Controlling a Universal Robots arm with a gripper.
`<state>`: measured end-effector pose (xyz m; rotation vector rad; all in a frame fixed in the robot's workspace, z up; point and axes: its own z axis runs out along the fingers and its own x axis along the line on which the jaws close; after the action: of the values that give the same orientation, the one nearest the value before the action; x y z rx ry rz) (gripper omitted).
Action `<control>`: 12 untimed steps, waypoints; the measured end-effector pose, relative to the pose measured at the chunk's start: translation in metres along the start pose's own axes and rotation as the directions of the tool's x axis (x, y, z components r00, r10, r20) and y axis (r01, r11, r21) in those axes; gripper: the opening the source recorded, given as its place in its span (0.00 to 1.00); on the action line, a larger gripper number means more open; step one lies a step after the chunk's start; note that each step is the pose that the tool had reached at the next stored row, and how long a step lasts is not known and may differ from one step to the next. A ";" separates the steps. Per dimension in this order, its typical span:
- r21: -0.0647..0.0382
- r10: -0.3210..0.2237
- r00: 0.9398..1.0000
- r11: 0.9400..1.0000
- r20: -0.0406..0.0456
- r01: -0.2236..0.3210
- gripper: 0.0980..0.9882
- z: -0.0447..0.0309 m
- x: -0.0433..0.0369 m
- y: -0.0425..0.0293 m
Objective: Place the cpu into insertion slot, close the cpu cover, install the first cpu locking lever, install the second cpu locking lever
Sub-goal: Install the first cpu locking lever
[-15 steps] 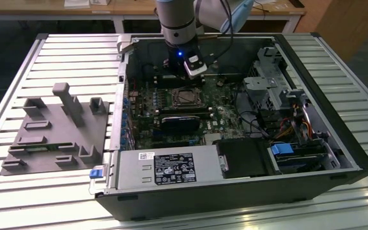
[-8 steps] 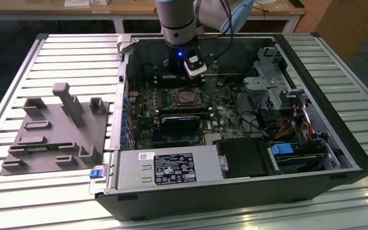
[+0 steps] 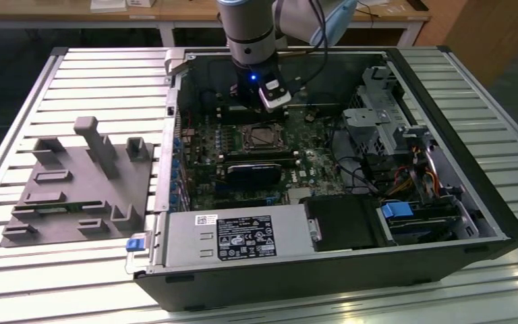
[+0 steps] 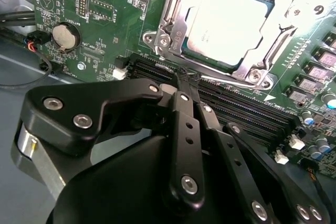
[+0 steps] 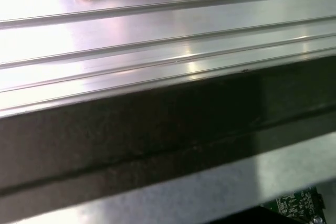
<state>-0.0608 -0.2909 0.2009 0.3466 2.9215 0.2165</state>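
While the pincer [image 4: 181, 85] hangs pressed together, open computer case [image 3: 439, 223] on ribbed aluminium table [image 3: 88, 74] — wooden desks [image 3: 61, 15] behind

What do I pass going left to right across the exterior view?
Grey fixture tray → blue latch → cpu in the insertion slot, below the gripper → drive cage → case wall.

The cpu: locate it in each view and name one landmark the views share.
Exterior view: the cpu sits in the socket on the green motherboard, just below the arm's wrist.
Second wrist view: the cpu lies beyond the gripper, framed by silver metal.
First wrist view: not there.
Shared landmark: the green motherboard.
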 end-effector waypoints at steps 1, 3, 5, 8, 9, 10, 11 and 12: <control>0.000 0.000 1.000 1.000 0.000 0.000 0.00 0.0003 0.0000 -0.0001; 0.000 0.000 1.000 1.000 0.000 0.000 0.00 0.0010 0.0001 -0.0004; 0.000 0.000 1.000 1.000 0.000 0.000 0.00 0.0017 0.0002 -0.0007; 0.000 0.000 1.000 1.000 0.000 0.000 0.00 0.0025 0.0003 -0.0012; 0.000 0.000 1.000 1.000 0.000 0.000 0.00 0.0027 0.0003 -0.0015; 0.000 0.000 1.000 1.000 0.000 0.000 0.00 0.0029 0.0002 -0.0017; 0.000 0.000 1.000 1.000 0.000 0.000 0.00 0.0031 0.0002 -0.0020; 0.000 0.000 1.000 1.000 0.000 0.000 0.00 0.0033 0.0002 -0.0023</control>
<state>-0.0608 -0.2927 0.1973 0.3466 2.9212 0.2167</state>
